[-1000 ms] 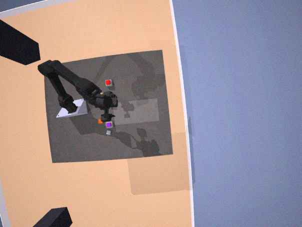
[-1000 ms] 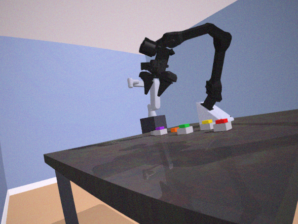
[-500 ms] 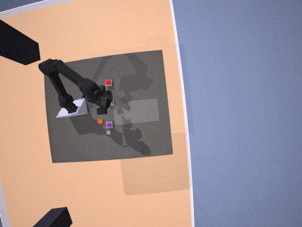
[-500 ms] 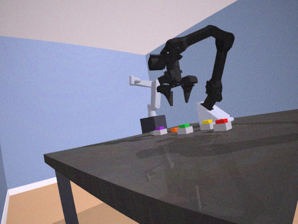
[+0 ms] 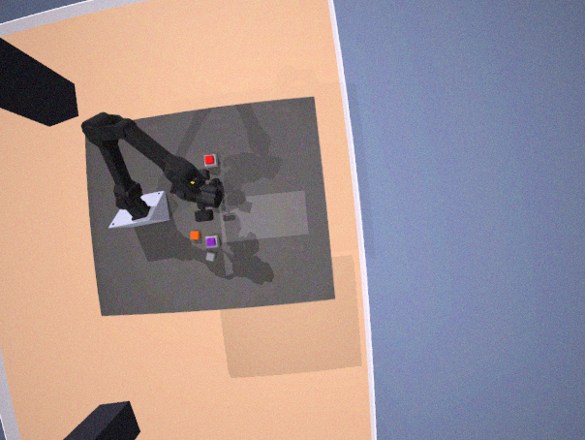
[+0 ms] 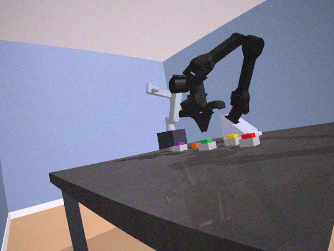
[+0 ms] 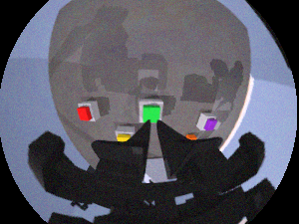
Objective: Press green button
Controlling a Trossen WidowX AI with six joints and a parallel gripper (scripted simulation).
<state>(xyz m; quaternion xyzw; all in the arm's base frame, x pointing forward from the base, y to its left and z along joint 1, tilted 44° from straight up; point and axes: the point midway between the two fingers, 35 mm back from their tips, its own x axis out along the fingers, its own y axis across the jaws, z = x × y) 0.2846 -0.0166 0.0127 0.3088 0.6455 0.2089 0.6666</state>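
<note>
The green button point(image 6: 206, 141) point(image 7: 150, 113) has a green cap on a pale grey base. It is hidden under the arm in the top view. My gripper point(image 6: 204, 131) point(image 7: 153, 121) points down with its fingertips nearly together and nothing between them. In the exterior view the tips are a little above the green cap, with a gap between. In the wrist view the tips are at the cap's near edge. The green cap stands up from its base.
Around it are the red button point(image 5: 209, 160) point(image 6: 248, 135) point(image 7: 85, 113), yellow button point(image 6: 231, 136) point(image 7: 123, 137), purple button point(image 5: 211, 241) point(image 6: 179, 144) point(image 7: 210, 124), orange block point(image 5: 195, 235) point(image 6: 196, 145) point(image 7: 191, 137) and a small grey block point(image 5: 210, 256) beside the purple button.
</note>
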